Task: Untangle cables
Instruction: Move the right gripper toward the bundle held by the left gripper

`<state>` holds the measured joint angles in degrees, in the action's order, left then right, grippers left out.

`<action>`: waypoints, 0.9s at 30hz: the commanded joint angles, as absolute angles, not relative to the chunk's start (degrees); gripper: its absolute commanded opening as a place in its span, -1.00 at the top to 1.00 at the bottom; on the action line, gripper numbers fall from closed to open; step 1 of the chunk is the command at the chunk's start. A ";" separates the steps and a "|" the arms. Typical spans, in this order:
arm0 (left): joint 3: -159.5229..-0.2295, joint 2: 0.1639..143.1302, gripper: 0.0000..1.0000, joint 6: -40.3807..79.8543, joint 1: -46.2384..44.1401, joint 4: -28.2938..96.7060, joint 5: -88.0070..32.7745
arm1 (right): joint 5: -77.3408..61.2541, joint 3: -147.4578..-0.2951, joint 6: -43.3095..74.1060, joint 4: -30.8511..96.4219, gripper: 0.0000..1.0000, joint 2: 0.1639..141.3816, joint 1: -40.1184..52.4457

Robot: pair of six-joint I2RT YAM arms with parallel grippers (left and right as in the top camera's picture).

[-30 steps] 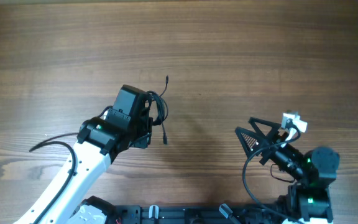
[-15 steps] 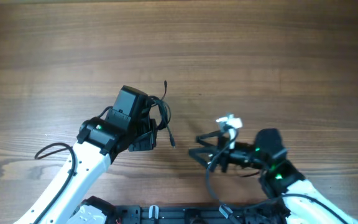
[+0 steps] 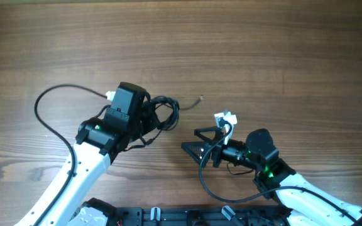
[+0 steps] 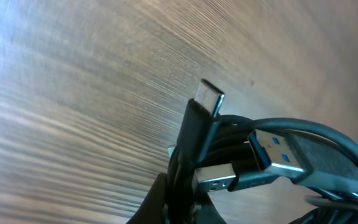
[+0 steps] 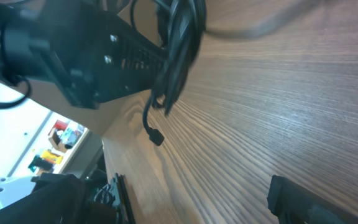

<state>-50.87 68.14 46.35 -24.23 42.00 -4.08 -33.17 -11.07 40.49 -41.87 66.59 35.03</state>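
Separation was the step in hand: your left gripper (image 3: 148, 123) was clamped shut on the knotted cables (image 3: 167, 112) at centre-left of the counter (image 3: 263, 50), with one strand sticking out to the right. Your right gripper (image 3: 189, 139) stood wide open and empty just right of the bundle. Next, by my judgement, it needed a single free plug (image 4: 209, 98) or strand to pinch and draw rightward.

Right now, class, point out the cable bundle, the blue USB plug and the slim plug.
cable bundle (image 3: 166, 98), overhead, tangled loop.
blue USB plug (image 4: 273, 148), left wrist, metal shell.
slim plug (image 4: 209, 98), left wrist, metal tip.
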 commanded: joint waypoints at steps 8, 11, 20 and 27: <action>-51.77 67.59 0.92 22.65 -23.88 42.87 -3.14 | -36.01 -11.68 47.05 -42.50 -0.99 65.60 30.00; -51.77 67.59 0.92 22.70 -23.88 42.61 -3.95 | -33.34 -11.68 59.96 -41.58 -0.37 66.04 24.43; -51.77 67.61 0.92 22.94 -23.88 39.59 -16.51 | -28.05 -11.68 70.78 -42.06 0.07 69.91 23.94; -51.77 67.61 0.92 22.90 -23.88 39.59 -16.32 | -28.32 -11.68 72.44 -42.41 0.60 71.05 24.16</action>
